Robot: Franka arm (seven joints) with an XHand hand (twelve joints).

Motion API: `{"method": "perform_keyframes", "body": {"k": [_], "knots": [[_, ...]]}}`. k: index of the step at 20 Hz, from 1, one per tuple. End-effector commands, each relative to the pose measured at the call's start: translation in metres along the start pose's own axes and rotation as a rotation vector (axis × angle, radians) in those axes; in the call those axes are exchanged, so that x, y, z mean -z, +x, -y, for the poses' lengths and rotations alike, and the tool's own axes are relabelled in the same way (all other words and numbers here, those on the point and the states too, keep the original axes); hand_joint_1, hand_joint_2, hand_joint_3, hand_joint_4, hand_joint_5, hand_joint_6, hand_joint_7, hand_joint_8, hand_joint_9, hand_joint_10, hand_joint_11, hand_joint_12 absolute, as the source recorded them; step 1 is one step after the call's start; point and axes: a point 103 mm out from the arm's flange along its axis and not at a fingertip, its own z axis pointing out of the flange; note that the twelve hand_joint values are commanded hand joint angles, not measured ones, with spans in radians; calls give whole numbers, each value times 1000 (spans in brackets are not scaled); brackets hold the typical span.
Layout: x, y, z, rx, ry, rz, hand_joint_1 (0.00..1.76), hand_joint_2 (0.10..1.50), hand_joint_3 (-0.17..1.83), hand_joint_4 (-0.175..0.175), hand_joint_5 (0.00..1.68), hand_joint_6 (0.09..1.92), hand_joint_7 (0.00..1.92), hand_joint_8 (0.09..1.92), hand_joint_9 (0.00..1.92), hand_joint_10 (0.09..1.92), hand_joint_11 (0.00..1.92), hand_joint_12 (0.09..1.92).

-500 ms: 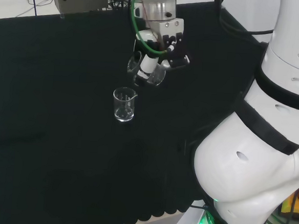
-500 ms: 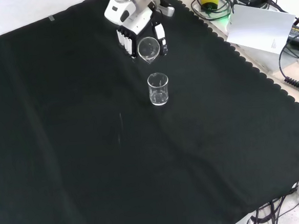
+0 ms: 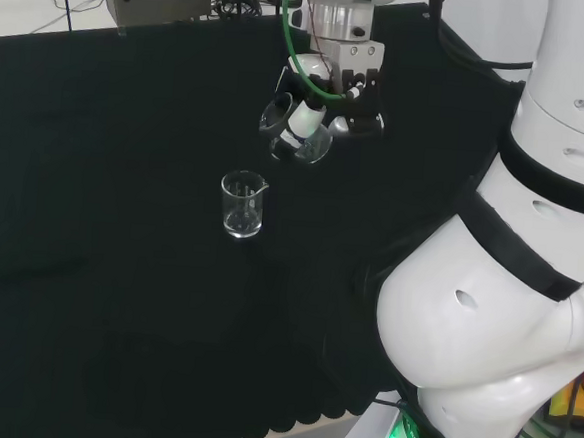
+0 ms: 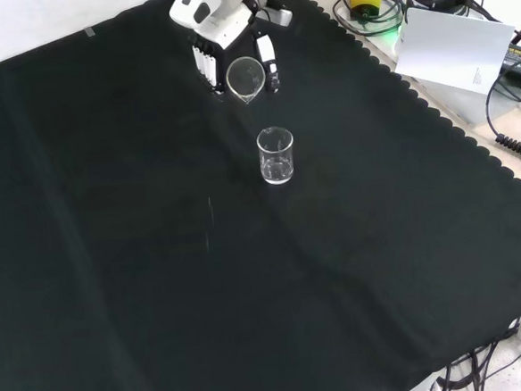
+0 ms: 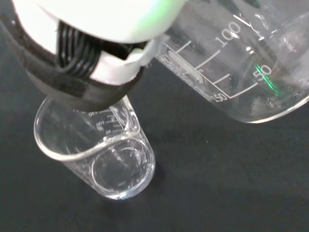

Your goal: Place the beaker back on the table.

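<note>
Head view, hand (image 3: 314,115): hangs above the cloth (image 3: 88,265), below the arm's wrist, up and to the right of the standing beaker.
Head view, hand's state: fingers curled round a clear held beaker (image 3: 302,145).
Head view, held beaker: tilted, clear of the cloth, gripped between fingers and thumb.
Head view, standing beaker (image 3: 242,205): upright on the cloth, spout at the rim, apart from the hand and from the held beaker.
Head view, right side: taken up by the arm's white links (image 3: 507,294).

Front view, hand (image 4: 223,37): comes in at the top, fingers (image 4: 205,67) pointing down on one side of the glass, thumb on the other.
Front view, held beaker (image 4: 244,78): clamped in the hand, tipped so the round mouth faces the camera, off the cloth (image 4: 113,259).
Front view, standing beaker (image 4: 276,155): upright, just below the held one, not touching it.

Wrist view, hand (image 5: 87,58): blurred white and black part close to the lens.
Wrist view, held beaker (image 5: 241,63): large and close, printed scale marks on the wall, base rim visible.
Wrist view, standing beaker (image 5: 96,150): seen from above on the cloth (image 5: 217,183), rim partly behind the hand, contents not discernible.
</note>
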Motion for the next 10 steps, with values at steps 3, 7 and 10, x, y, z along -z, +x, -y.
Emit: {"method": "perform_keyframes", "body": {"k": [3,7,10], "knots": [[-16,-27,-21,40,-84,-151,1541,668,497,-175,1290,505,1427,483,1633,87,1161,715],[-29,-33,-34,116,-111,-218,1541,668,497,-175,1289,509,1423,488,1633,87,1159,714],[-38,-36,-44,160,-123,-271,1540,670,495,-175,1288,514,1421,492,1632,87,1157,716]]}}
